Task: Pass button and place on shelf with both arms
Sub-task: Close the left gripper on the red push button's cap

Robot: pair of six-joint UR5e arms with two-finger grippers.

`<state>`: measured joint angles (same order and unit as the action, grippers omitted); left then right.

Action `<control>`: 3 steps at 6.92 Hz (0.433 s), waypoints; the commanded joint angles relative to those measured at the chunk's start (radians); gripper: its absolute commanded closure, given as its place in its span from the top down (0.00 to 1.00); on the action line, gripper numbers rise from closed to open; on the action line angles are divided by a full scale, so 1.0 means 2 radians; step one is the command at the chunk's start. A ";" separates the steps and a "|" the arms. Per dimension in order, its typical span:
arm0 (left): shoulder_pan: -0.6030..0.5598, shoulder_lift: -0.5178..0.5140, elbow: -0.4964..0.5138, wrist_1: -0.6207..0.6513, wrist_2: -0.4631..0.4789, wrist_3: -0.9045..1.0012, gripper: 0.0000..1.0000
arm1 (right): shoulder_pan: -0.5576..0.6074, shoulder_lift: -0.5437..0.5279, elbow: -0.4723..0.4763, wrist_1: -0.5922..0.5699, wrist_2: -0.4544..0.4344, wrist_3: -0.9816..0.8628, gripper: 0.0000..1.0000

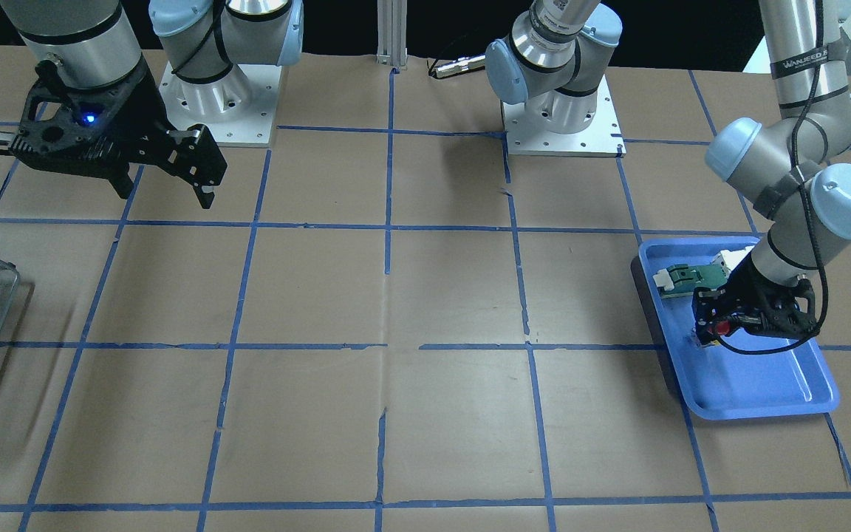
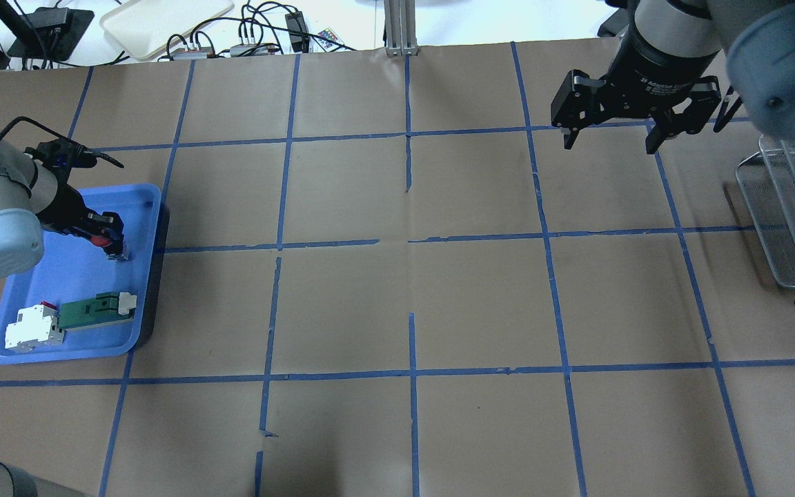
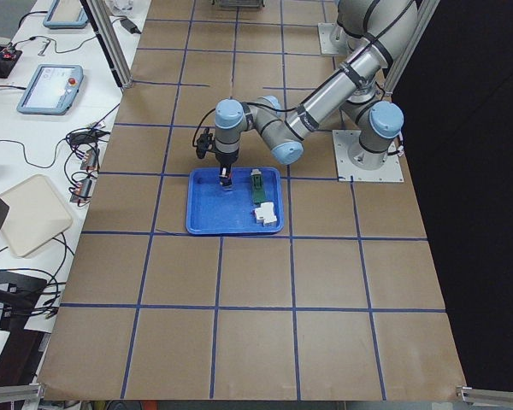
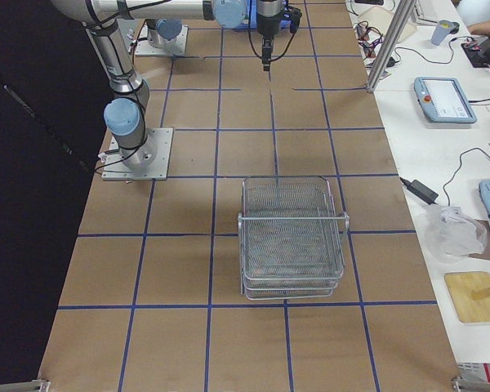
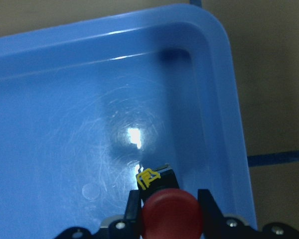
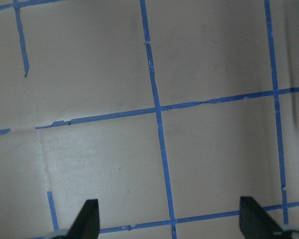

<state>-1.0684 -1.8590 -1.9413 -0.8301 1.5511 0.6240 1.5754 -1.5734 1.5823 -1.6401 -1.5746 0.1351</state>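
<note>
The red-capped button (image 5: 169,211) sits between my left gripper's fingers, over the blue tray (image 5: 65,99). It also shows in the front view (image 1: 722,326) and the overhead view (image 2: 101,240). My left gripper (image 2: 109,243) is shut on the button inside the tray. My right gripper (image 2: 615,138) hangs open and empty high over the far right of the table; its fingertips (image 6: 88,214) show wide apart in the right wrist view. The wire shelf (image 4: 292,237) stands at the table's right end, also seen in the overhead view (image 2: 791,214).
The blue tray (image 2: 73,290) also holds a green-and-white flat part (image 2: 94,312) and a white block with red (image 2: 30,328) on it. Brown paper with blue tape lines (image 2: 411,241) covers the table. Cables and a white tray (image 2: 163,21) lie beyond the far edge.
</note>
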 commanded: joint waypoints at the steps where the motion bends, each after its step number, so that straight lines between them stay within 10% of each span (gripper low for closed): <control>1: -0.037 0.019 0.058 -0.117 0.000 -0.010 0.00 | 0.000 0.001 0.001 0.000 0.000 0.000 1.00; 3: -0.111 0.048 0.066 -0.161 -0.010 -0.050 0.00 | 0.000 -0.001 0.001 0.000 0.000 0.000 1.00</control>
<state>-1.2001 -1.7973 -1.8190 -1.1025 1.5429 0.5615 1.5754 -1.5739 1.5846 -1.6406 -1.5753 0.1350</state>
